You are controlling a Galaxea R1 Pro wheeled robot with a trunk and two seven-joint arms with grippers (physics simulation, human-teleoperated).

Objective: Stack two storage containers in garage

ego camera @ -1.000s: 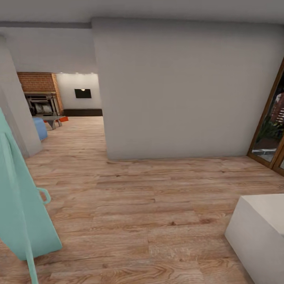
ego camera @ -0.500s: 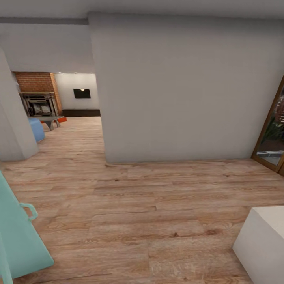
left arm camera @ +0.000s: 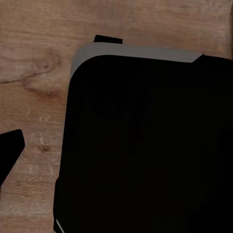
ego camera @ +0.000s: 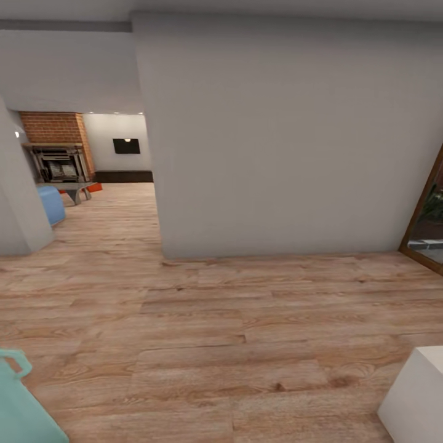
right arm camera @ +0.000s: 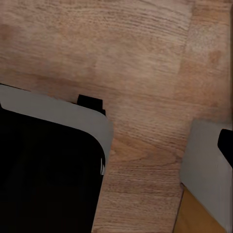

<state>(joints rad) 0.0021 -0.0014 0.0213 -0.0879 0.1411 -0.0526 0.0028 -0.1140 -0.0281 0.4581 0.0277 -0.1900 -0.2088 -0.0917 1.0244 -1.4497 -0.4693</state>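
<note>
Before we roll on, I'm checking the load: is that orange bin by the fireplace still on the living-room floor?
On the floor, it seems: an orange bin shows low beside the grey table; too small to confirm.

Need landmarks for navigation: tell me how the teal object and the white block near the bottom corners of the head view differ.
The teal object sits at the lower left, has a small loop handle and a slanted top edge. The white block sits at the lower right, is plain and box-like with flat faces. Both stand on the wood-plank floor, cut off by the frame.

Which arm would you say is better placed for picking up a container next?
Left, tentatively: an orange container shows far off at the left, by the fireplace; driving there comes first, so neither arm has a real edge yet.
</note>
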